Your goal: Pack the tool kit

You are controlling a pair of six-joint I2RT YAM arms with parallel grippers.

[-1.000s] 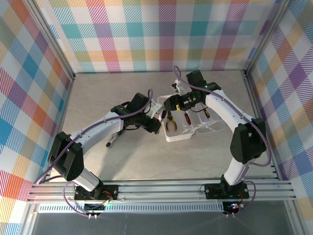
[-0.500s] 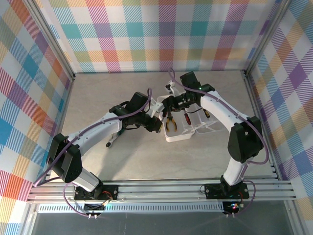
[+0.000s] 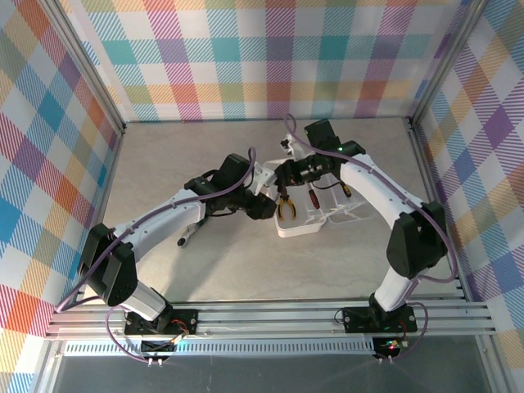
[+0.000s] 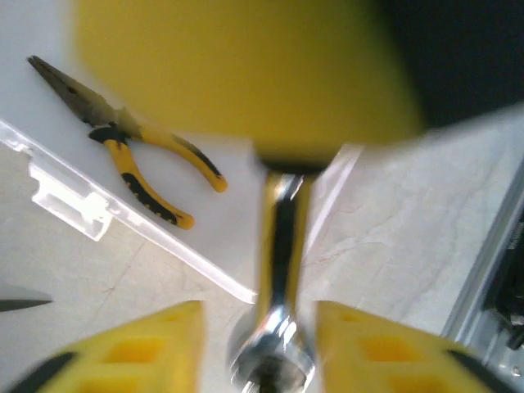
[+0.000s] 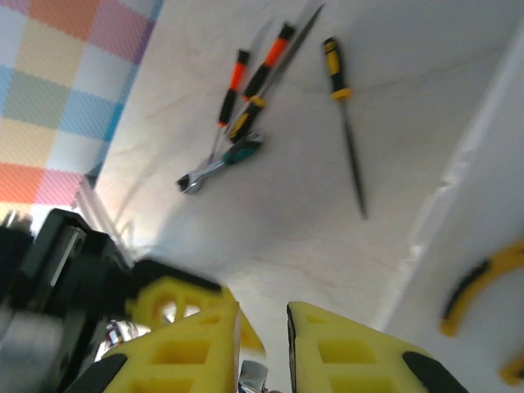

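Plainly, the fingers [image 4: 147, 352] of the left gripper [image 4: 258, 315] stood apart, flanking the chrome head of a wrench without clamping it. The right gripper [image 5: 262, 315] was nearly closed, pinching a chrome bit of that wrench. Both met at the left end of the case [image 3: 304, 231], where pliers [image 4: 139, 160] lay inside. Loose screwdrivers [image 5: 237, 74] and a green ratchet [image 5: 221, 168] lay on the table [image 3: 246, 270], apart from the case.
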